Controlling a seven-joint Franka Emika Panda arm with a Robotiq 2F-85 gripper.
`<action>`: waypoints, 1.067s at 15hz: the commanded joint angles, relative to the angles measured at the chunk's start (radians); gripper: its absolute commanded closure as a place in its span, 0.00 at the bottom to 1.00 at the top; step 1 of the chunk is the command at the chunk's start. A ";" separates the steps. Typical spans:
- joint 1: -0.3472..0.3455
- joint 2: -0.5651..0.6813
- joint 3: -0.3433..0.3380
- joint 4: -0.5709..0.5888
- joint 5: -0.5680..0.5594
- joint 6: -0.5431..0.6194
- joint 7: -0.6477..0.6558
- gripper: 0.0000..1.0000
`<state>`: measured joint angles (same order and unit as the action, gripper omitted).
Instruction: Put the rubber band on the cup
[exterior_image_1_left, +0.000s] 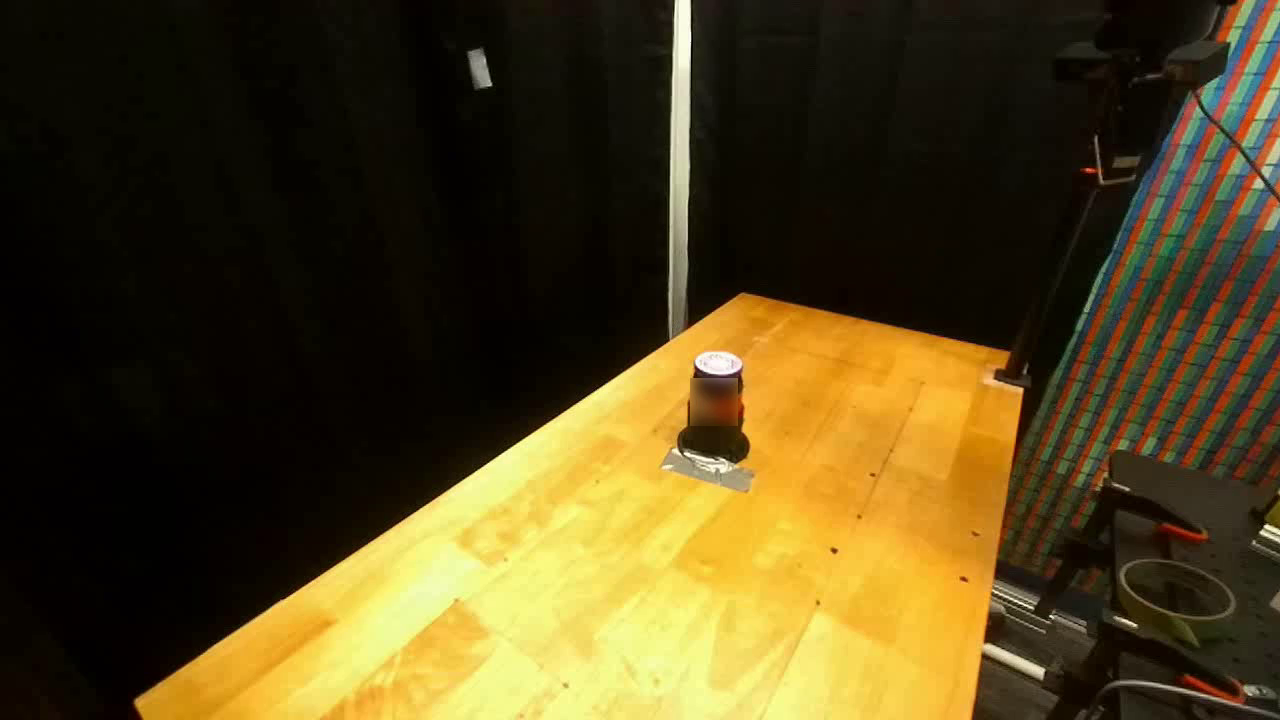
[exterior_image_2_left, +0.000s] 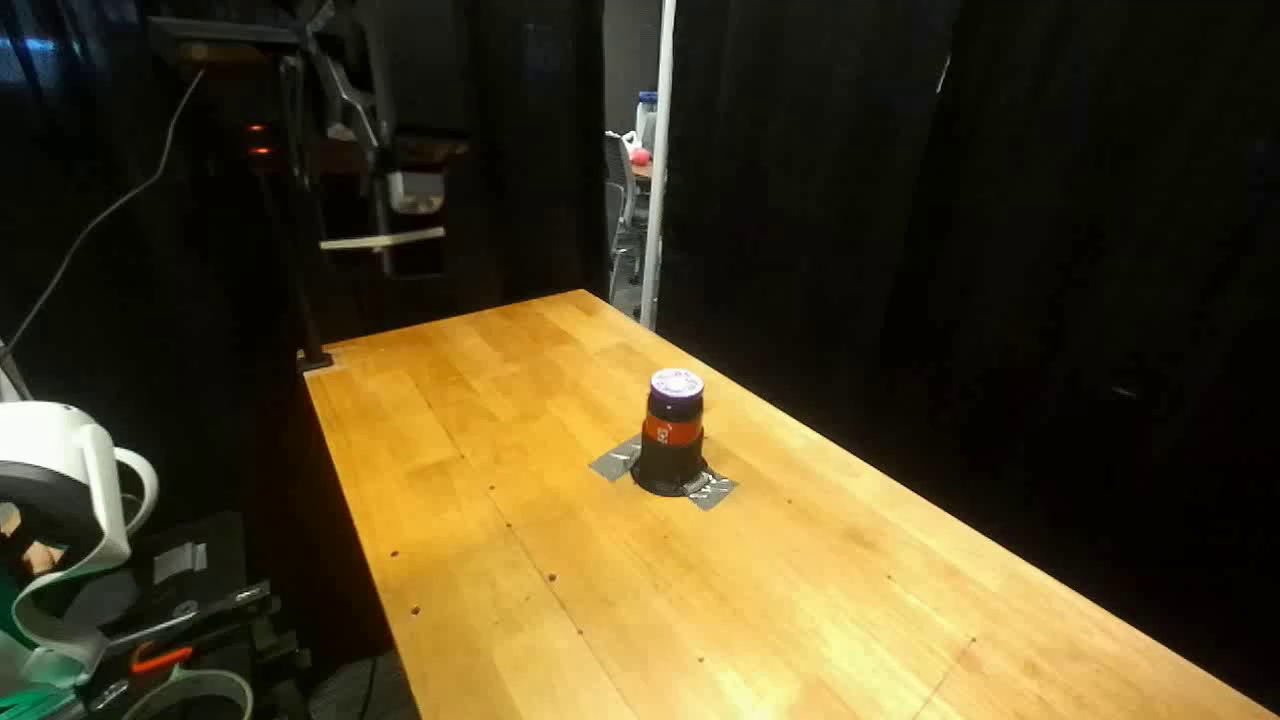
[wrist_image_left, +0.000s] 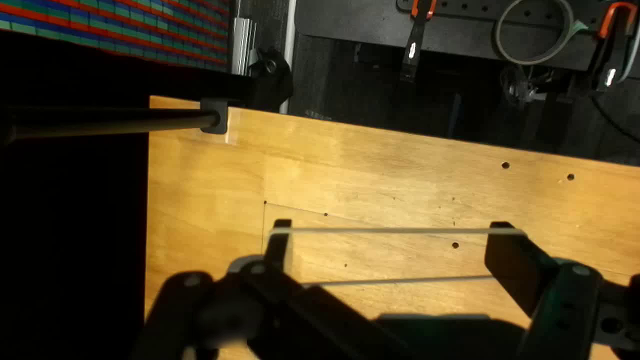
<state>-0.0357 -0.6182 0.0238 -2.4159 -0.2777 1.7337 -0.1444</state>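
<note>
The cup stands upright on the wooden table in both exterior views (exterior_image_1_left: 717, 400) (exterior_image_2_left: 674, 428). It is short and dark, with an orange-red band and a pale, printed round top. Its lower part is in a black round base (exterior_image_2_left: 668, 472). The cup is out of the wrist view. My gripper (wrist_image_left: 391, 226) is open. A pale rubber band (wrist_image_left: 390, 230) is stretched around its two fingers as two near-parallel strands above the table. In an exterior view, a pale stretched strip at the upper left looks like the rubber band (exterior_image_2_left: 383, 241). The gripper is dim there, above and away from the cup.
Grey tape (exterior_image_1_left: 708, 470) holds the black base to the table (exterior_image_2_left: 560, 560). A dark pole (wrist_image_left: 165, 121) is clamped at a table corner. A dark side surface with orange-tipped clamps and a tape roll (exterior_image_1_left: 1177, 602) stands beside the table. Black curtains hang behind.
</note>
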 joint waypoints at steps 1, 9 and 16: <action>0.019 0.000 -0.015 0.006 -0.008 -0.005 0.008 0.00; 0.051 0.167 0.038 0.143 -0.030 0.083 0.034 0.00; 0.086 0.555 0.078 0.438 0.078 0.286 0.193 0.00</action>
<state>0.0392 -0.2485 0.1012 -2.1424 -0.2561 1.9707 -0.0166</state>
